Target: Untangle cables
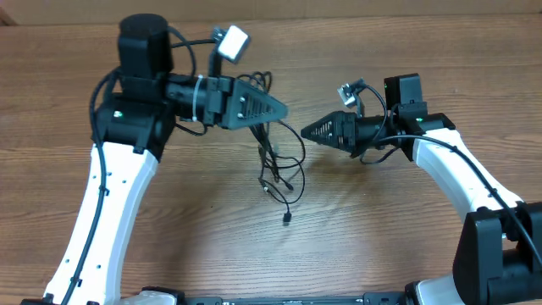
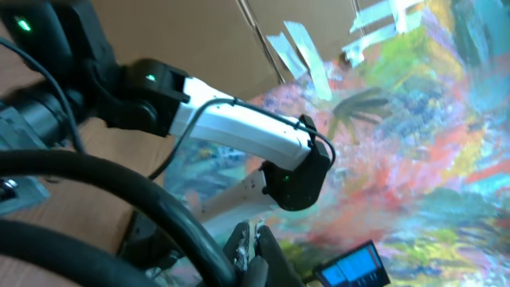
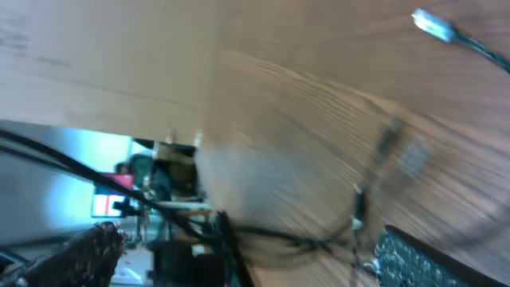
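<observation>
The cables [image 1: 275, 161] are thin black cords in a loose tangle at the table's middle, with one plug tip [image 1: 287, 219] trailing toward the front. My left gripper [image 1: 282, 108] points right above the tangle, and strands run up to it. In the left wrist view its fingers [image 2: 253, 235] are pressed together. My right gripper [image 1: 305, 131] points left, close to the tangle's right side. In the blurred right wrist view its fingers [image 3: 247, 235] are spread wide, with black strands [image 3: 319, 239] crossing between them and a silvery plug [image 3: 434, 25] at the upper right.
The wooden table [image 1: 169, 237] spreads around the tangle. The left wrist view looks sideways at my right arm [image 2: 239, 127], a colourful painted wall [image 2: 414, 143] and a small lit screen [image 2: 355, 267].
</observation>
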Robot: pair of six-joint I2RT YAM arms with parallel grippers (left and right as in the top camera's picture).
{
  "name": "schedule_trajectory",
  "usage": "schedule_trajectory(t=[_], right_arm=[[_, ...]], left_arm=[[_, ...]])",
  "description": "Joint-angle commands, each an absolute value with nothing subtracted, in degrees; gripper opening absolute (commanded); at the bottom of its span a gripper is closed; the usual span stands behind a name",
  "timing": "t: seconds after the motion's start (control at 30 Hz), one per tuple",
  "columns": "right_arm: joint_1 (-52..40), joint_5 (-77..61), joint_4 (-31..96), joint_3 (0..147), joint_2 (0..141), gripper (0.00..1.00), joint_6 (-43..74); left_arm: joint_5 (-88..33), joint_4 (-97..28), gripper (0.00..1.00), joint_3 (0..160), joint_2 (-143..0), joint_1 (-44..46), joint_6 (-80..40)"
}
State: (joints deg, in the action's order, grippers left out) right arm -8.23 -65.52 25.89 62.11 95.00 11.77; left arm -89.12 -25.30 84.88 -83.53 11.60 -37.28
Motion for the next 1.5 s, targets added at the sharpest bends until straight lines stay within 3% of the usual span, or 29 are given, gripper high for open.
schedule_trajectory(t=[0.0,0.4,1.17,1.47], right_arm=[[-8.2,-72.6,20.9,61.8,94.6,1.00,21.1],[-16.0,-72.5,16.9,61.8,94.6,1.00,22.1],[-28.7,-31.6,22.3,61.8,94.7,1.00,22.1],[-28.6,-20.9,27.8,61.8,97.9,1.00,22.1]], left_arm=[[-88.3,-25.3,0.04,85.9,-82.7,13.0,-35.7],[-83.8,-25.5,0.04,85.9,-82.7,13.2,-35.7],[-88.6,-26.7,0.04,85.9,-82.7,13.0,-37.3],[-90.5,-7.6,0.04,86.0,-82.6,11.5,-54.8]])
